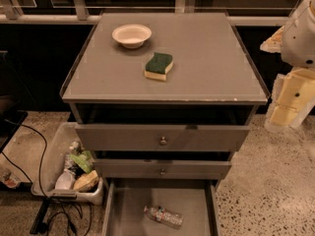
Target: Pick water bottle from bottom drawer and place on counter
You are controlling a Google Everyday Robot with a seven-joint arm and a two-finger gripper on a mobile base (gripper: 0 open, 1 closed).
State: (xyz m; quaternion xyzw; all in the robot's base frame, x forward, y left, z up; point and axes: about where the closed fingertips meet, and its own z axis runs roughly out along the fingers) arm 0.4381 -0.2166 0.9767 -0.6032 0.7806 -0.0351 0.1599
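Although only one camera view was given, it took in the whole job. The water bottle [163,216] lay on its side on the floor of the open bottom drawer [129,200], at six o'clock in the view. The tool [290,102] hung at three o'clock, beside the desk [216,58] and well apart from the bottle; it was open. On the desk sat a bowl [131,35] at eleven o'clock and a sponge [159,66] near the middle.

The reach looked not yet begun. Done well, the tool would descend from above, clear of the two drawer fronts [197,137] overhead, and close across the bottle's width gently, since thin plastic would likely buckle. The bottle's label could not be read.
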